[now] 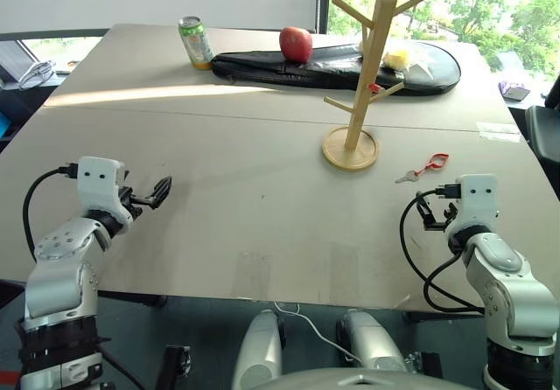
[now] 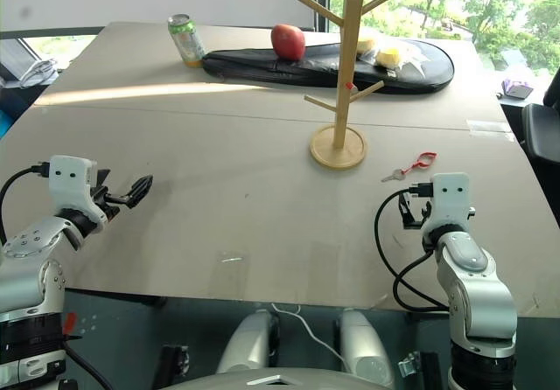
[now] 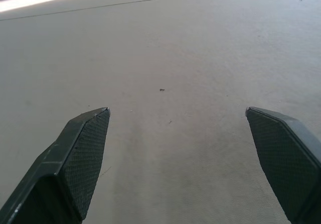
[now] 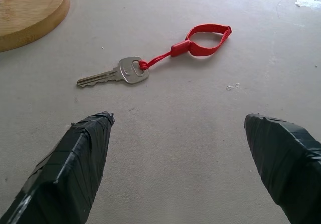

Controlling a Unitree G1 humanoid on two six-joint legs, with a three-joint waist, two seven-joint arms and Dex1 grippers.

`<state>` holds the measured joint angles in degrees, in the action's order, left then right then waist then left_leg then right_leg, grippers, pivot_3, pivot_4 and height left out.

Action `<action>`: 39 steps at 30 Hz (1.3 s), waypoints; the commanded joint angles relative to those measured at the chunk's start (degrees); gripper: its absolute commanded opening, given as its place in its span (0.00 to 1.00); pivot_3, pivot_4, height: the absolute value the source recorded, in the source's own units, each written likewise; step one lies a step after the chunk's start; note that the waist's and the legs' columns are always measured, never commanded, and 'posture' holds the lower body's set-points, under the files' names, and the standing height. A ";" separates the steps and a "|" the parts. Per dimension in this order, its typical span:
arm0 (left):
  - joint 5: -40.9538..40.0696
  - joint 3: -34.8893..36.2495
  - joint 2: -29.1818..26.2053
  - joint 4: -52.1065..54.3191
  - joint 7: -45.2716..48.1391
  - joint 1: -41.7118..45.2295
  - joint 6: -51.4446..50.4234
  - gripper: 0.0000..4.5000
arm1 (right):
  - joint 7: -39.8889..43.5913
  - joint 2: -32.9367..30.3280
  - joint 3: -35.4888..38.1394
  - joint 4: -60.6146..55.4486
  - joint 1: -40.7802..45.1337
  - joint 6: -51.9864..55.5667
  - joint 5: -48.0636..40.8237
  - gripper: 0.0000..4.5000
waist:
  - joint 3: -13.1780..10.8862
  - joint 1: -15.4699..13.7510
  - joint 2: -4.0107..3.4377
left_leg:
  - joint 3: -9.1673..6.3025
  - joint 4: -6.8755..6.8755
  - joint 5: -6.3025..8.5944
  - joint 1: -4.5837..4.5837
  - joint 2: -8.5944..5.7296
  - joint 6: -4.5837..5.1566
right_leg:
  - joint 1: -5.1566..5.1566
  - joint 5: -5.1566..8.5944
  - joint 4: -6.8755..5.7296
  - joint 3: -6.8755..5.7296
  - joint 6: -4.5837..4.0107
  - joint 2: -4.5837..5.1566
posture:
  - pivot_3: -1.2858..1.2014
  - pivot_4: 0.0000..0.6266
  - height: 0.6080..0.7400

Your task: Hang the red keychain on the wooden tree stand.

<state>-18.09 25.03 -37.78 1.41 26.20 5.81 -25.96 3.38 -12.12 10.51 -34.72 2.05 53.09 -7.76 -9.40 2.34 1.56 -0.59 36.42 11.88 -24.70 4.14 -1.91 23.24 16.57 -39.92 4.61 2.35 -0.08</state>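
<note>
Two head views give the same scene. The red keychain lies flat on the pale table, between the round base of the wooden tree stand and the right gripper, a little apart from both. It is a thin red strap loop joined by a short red cord to a small silver key. The stand is upright, a pale pole with pegs angled upward; a tiny red bit sits on it where a lower peg leaves the pole. Behind it a black bag carries a red apple, and a green drink can stands at the bag's end. The left gripper hovers over bare table well to the left.

The left wrist view has its two fingers spread wide over empty tabletop, grasping nothing.

The right wrist view has the taped fingers parted wide, released, with the keychain just ahead of them: the key's teeth point toward the stand's base edge, and the flattened red loop lies at the far end.
</note>
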 commanded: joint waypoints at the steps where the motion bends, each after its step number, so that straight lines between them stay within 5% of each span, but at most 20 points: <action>1: -1.78 0.53 -2.09 3.71 2.67 0.51 -0.90 0.99 | -0.36 -0.58 0.80 -2.04 0.91 -0.57 0.20 1.00 | 0.00 0.00 0.00 | 0.00 0.00 0.00 0.00 0.00 0.00 | 0.00 0.00 0.00 0.00 0.00 0.00 | 0.52 0.24 1.00; 6: -11.31 -5.21 -10.25 14.13 16.38 6.91 -9.26 0.99 | -3.24 1.73 1.31 -2.26 6.87 6.42 -0.06 1.00 | -0.03 -0.21 0.05 | -0.05 0.02 -0.01 -0.05 0.00 -0.01 | 0.01 0.00 0.00 -0.05 0.00 0.00 | 0.52 0.24 1.00; 13: -19.78 -12.92 -13.77 18.36 26.04 17.58 -16.74 0.99 | -6.53 4.63 0.24 1.30 13.88 11.46 1.32 1.00 | -0.04 0.31 -0.02 | -0.01 -0.03 0.00 -0.02 -0.01 -0.01 | 0.02 0.01 0.02 0.00 0.00 -0.04 | 0.52 0.24 1.00; 25: -21.12 -22.23 -10.12 14.43 32.70 31.78 -17.27 0.99 | -16.85 14.67 3.88 17.07 24.97 5.75 4.43 1.00 | -0.07 0.25 -0.07 | -0.02 -0.02 -0.01 -0.04 0.00 0.00 | 0.03 0.00 0.00 0.00 0.00 -0.08 | 0.52 0.24 1.00; 39: -19.91 -23.33 -8.81 13.39 33.78 34.32 -17.01 0.99 | -23.05 15.58 6.67 29.24 28.97 -4.29 5.91 1.00 | -0.10 0.25 -0.11 | -0.02 -0.02 -0.01 -0.09 0.00 0.00 | 0.10 0.00 -0.02 0.01 -0.01 -0.08 | 0.52 0.24 1.00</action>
<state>-37.90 1.40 -46.56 14.23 59.85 38.42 -43.30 -19.08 3.37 16.83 -5.84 29.76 51.00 -1.98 -9.50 2.59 1.45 -0.60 36.39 11.87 -24.80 4.14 -1.92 23.34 16.57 -39.93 4.62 2.34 -0.15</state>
